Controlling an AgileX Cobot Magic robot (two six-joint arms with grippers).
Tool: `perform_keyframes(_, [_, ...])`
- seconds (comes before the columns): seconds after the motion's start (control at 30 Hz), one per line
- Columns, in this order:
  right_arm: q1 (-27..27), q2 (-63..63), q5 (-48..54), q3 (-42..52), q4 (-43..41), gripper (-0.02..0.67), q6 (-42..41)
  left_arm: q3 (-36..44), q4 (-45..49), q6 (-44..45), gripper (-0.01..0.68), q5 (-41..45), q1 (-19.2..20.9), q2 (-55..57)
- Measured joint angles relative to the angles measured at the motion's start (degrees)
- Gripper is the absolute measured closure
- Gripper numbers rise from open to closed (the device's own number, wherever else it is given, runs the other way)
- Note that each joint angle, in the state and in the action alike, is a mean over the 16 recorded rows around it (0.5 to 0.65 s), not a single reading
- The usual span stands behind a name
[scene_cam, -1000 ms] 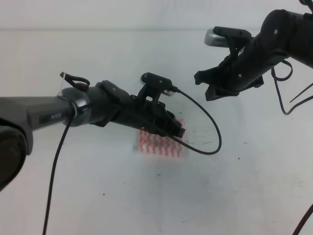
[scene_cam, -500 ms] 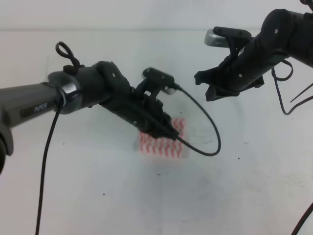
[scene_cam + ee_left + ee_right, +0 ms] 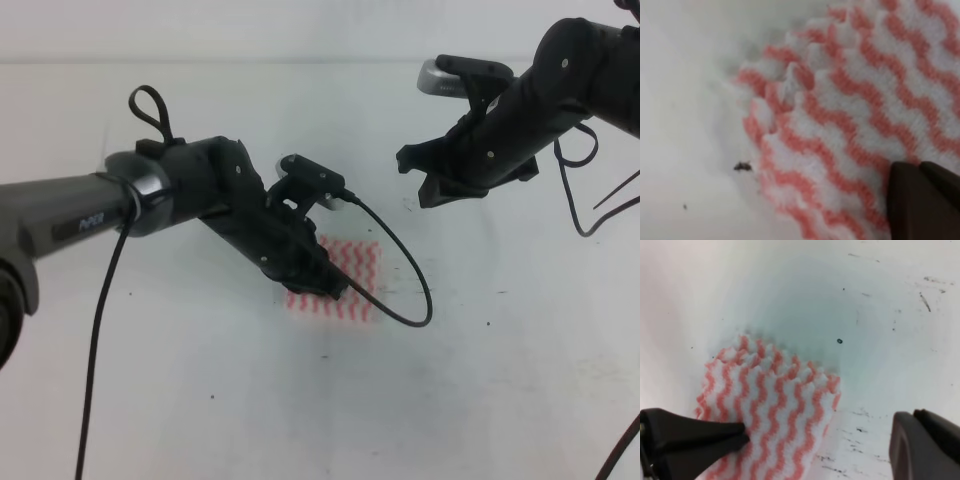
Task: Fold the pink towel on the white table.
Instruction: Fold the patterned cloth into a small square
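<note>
Your left hand [image 3: 325, 285] is down on the pink towel [image 3: 352, 278], which lies bunched small near the middle of the white bench [image 3: 200, 400]; you cannot tell whether its fingers are closed on it. Your right hand [image 3: 425, 180] hangs spread open above, well apart from the cloth.

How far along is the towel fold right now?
Done: the pink towel lies as a small compact patch on the white table, so it looks already folded at least once, though the layers cannot be counted. In hand: the left gripper is down over the towel's left part; grip unclear. The right gripper hangs above, apart from the cloth. Left: any final fold, release and retreat.
</note>
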Motion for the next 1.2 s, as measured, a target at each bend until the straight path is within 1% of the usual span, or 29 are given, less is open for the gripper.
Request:
perform_keyframes(0.2, [0.02,0.13,0.17,0.00,0.10,0.667,0.00,-0.04,1.70,-0.30,0.675,0.29,0.31,-1.50])
perform_keyframes(0.5, [0.02,0.13,0.33,0.00,0.34,0.667,-0.07,-0.05,3.62,-1.42,0.675,3.75,1.07,-3.53])
perform_keyframes(0.63, [0.02,0.13,0.45,0.00,0.47,0.667,-0.16,-0.07,3.68,-1.82,0.675,5.08,1.30,-2.77])
perform_keyframes(0.83, [0.03,0.17,0.64,0.00,0.63,0.667,-0.32,-0.07,3.71,-1.96,0.675,4.32,1.32,-1.18])
perform_keyframes(1.0, [0.02,0.13,0.74,0.00,0.64,0.667,-0.41,-0.07,3.19,-1.76,0.675,3.34,1.32,-1.17])
perform_keyframes(1.2, [0.02,0.13,0.63,0.00,0.66,0.667,-0.43,-0.07,-0.44,0.93,0.675,3.18,1.00,-1.91])
